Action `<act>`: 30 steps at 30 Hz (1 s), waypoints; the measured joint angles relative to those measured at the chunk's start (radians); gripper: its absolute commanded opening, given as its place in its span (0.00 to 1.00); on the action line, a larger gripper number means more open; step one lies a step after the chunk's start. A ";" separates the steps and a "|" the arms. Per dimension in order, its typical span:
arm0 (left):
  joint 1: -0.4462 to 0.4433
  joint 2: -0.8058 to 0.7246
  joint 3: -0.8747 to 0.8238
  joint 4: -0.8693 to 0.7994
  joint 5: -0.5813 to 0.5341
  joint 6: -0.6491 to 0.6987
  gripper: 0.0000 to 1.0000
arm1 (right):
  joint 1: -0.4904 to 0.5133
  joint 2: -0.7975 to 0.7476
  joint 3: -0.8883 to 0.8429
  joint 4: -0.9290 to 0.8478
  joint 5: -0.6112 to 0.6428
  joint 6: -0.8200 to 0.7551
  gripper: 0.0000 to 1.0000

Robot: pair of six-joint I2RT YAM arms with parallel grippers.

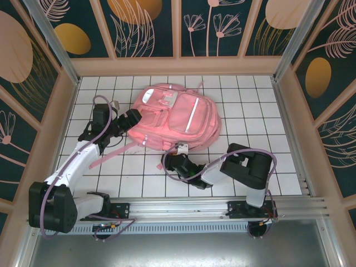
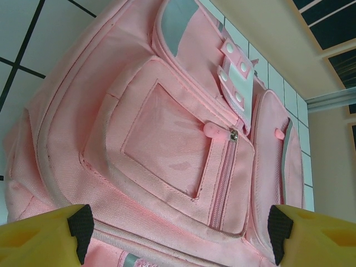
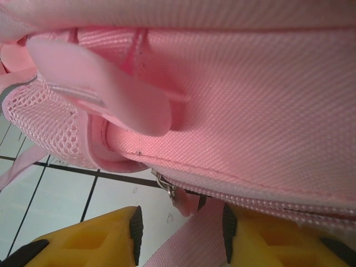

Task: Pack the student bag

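Observation:
The student bag [image 1: 177, 115] is a large pink backpack lying front-up on the white tiled table. My left gripper [image 1: 135, 118] is at the bag's left edge. In the left wrist view the left gripper [image 2: 179, 232] is open wide, with the front pocket of the student bag [image 2: 167, 139] and its zipper pull [image 2: 214, 130] ahead of it. My right gripper [image 1: 169, 162] sits at the bag's near edge. In the right wrist view the right gripper [image 3: 182, 236] is open partway. A pink strap [image 3: 189, 245] runs between its pads, and a small zipper pull [image 3: 186, 199] hangs just beyond the tips.
A pink strap [image 1: 111, 156] trails over the tiles toward the left arm. The right gripper's small white camera mount sits at the bag's near edge. Enclosure walls [image 1: 67, 100] stand on three sides, and a metal rail [image 1: 222, 203] runs along the near edge.

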 measured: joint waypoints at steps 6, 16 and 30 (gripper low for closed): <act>0.000 0.000 0.000 0.005 0.003 0.000 0.83 | -0.020 0.024 0.014 0.026 -0.016 -0.005 0.38; 0.000 0.000 0.000 0.005 0.002 0.000 0.84 | -0.027 0.074 0.068 0.028 -0.047 -0.030 0.18; 0.000 -0.151 -0.031 -0.151 -0.138 -0.087 0.88 | -0.040 -0.022 0.040 -0.052 -0.087 -0.084 0.00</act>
